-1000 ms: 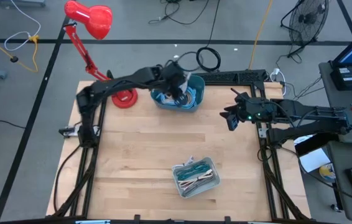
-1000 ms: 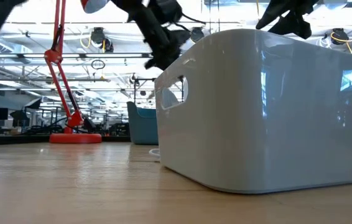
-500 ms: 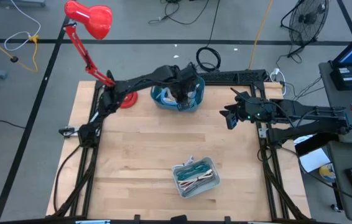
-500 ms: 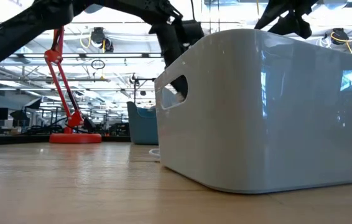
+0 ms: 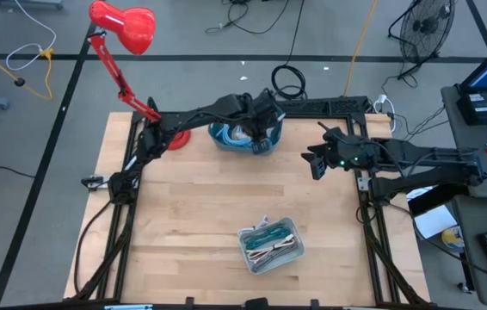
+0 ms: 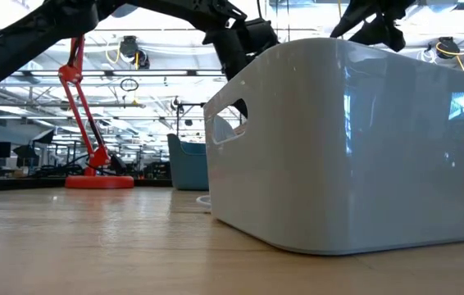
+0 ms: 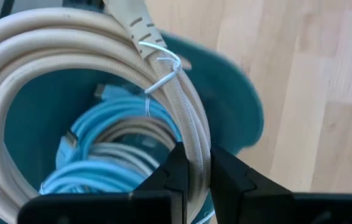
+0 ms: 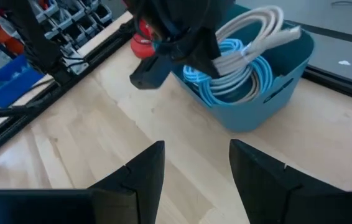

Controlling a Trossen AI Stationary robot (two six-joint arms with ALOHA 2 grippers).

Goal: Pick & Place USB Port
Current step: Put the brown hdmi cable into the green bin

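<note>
A teal bin (image 5: 225, 138) stands at the table's far middle and holds light blue cables (image 7: 101, 155) and a coiled beige braided cable (image 7: 182, 106). My left gripper (image 5: 259, 129) hangs over that bin, shut on the beige coil (image 8: 250, 37). The coil rises tilted above the bin's rim. My right gripper (image 5: 315, 165) waits open above the table's right side, clear of everything. Near the front edge, a white bin (image 5: 248, 250) holds more cables; it fills the low view (image 6: 355, 139). My left gripper (image 7: 194, 158) pinches the beige coil's bundled strands (image 7: 196, 140) between its two fingers, which lie across them. It comes from above, pointing down into the teal bin (image 8: 269, 93). The coil stands tilted over the blue cables; whether it hangs clear of them I cannot tell.
A red desk lamp stands with its base (image 5: 173, 136) at the far left, just left of the teal bin, and its head (image 5: 132, 26) beyond the table. Black frame rails run along the table's far and side edges. Bare wood lies between the two bins.
My left arm has stretched out, and its gripper has moved a little toward the table's right, from the teal bin's middle to over its right part. The right arm and both bins have kept still.
</note>
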